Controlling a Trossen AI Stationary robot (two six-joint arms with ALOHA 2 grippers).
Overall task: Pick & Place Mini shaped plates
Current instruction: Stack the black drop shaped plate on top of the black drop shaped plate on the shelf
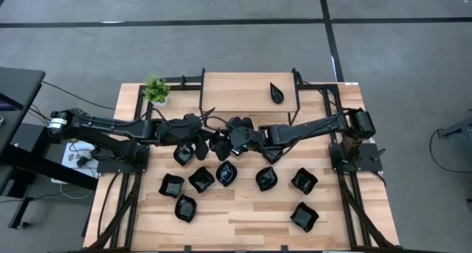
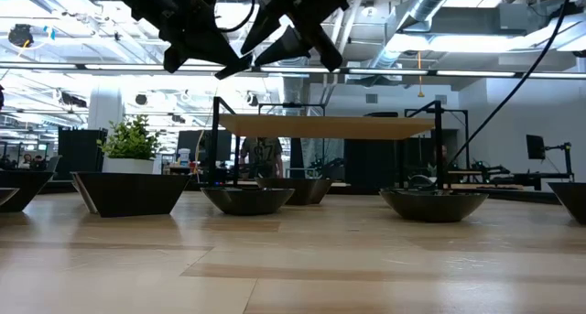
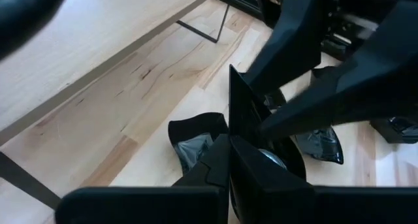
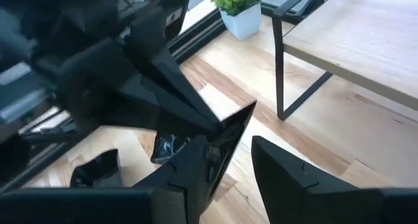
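Note:
Both arms meet high over the middle of the table. My left gripper [image 1: 212, 140] is shut on one mini shaped plate [image 3: 232, 106], a glossy black dish turned on edge. My right gripper [image 4: 245, 168] stands open right at that plate [image 4: 230, 127], one finger beside it and the other well apart. Several more black plates [image 1: 200, 179] rest bottoms down on the tabletop below. A teardrop plate [image 1: 276, 93] lies on the raised wooden shelf [image 1: 236, 91]. My left gripper pinches the plate's rim [image 3: 230, 140] between its two fingers, coming about level from the table's left. The plate stands on edge above the fingers, lifted clear of the table. My right gripper has one finger [image 4: 196, 168] against or just beside the plate; whether it touches cannot be told.
A small green potted plant [image 1: 155, 91] stands at the far left corner. The shelf's black metal legs [image 4: 281, 67] stand close behind the grippers. Plates crowd the table's middle [image 1: 266, 178], more of them left of centre than right [image 1: 304, 217]; bare wood shows along the near edge [image 1: 236, 234].

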